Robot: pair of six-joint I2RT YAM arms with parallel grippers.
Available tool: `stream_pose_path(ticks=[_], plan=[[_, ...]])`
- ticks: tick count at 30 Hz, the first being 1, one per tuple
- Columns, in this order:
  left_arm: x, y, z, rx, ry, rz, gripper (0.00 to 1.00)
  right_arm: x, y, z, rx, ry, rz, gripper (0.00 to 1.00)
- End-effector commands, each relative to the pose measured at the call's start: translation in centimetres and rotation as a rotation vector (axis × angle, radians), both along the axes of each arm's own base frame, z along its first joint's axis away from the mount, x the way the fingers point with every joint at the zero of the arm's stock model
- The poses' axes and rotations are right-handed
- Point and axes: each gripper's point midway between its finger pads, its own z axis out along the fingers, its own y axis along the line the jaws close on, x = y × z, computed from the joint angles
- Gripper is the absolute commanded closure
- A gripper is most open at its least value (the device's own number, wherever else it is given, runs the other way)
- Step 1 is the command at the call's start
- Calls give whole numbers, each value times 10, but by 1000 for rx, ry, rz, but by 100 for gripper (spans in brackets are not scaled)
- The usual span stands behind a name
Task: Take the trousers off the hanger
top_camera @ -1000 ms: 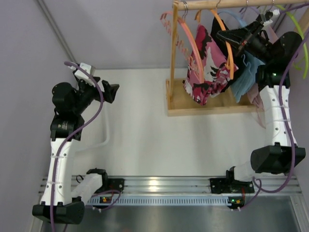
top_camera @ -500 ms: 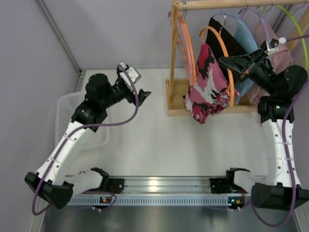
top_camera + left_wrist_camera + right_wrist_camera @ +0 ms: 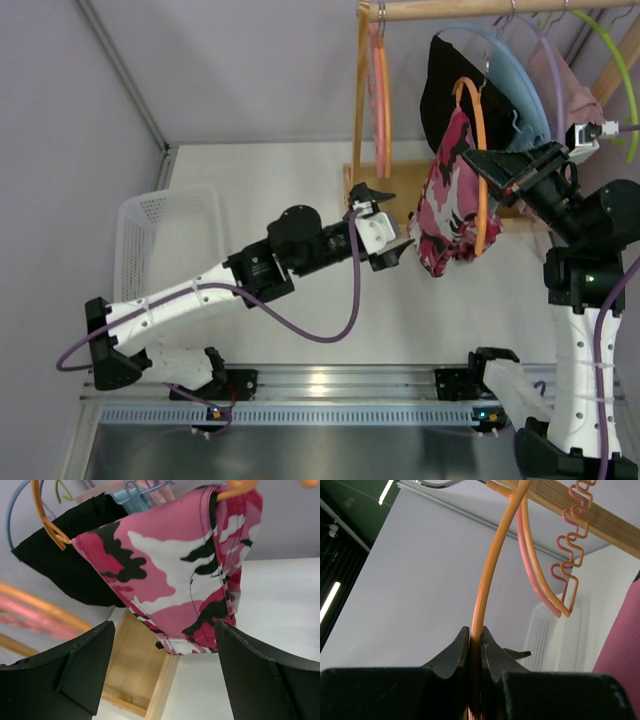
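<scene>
Right fingers (image 3: 455, 652) pinch the orange hanger (image 3: 487, 575) in wrist view; left fingers (image 3: 85, 670) gape before camouflage trousers (image 3: 175, 585).

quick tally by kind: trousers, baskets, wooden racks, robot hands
trousers: 2, camouflage trousers and black trousers
basket: 1
wooden rack: 1
hands: 2, left hand open, right hand shut on the orange hanger
total: 6
</scene>
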Motion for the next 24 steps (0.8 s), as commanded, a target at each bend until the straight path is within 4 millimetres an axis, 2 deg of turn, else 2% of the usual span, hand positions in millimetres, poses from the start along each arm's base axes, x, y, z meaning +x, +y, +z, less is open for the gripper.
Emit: stream_pose_path(ticks=[1, 7, 8, 9, 10, 12, 15, 19, 23, 24], plan=[[-5, -26, 32, -161, -42, 35, 14, -17, -11, 30, -43, -193, -112, 100], [-20, -64, 28, -211, -17, 15, 16, -20, -11, 25, -23, -187, -118, 100], [-20, -67, 32, -231, -22, 21, 17, -21, -11, 24, -18, -183, -112, 100], [-22, -75, 25, -219, -19, 22, 19, -20, -11, 23, -9, -175, -107, 100], [-22, -78, 29, -232, -20, 24, 20, -22, -10, 23, -6, -177, -101, 100], [-18, -86, 24, -236, -15, 37, 22, -23, -9, 23, 6, -170, -90, 100], [-15, -91, 25, -257, -12, 48, 23, -27, -7, 25, 16, -171, -78, 100], [-13, -101, 9, -232, -5, 44, 23, -32, -6, 32, 23, -187, -71, 100], [1, -99, -9, -211, -21, 121, 22, -33, -7, 43, 38, -197, -68, 100], [2, -97, -10, -208, -40, 125, 21, -36, -6, 51, 37, -232, -66, 100]])
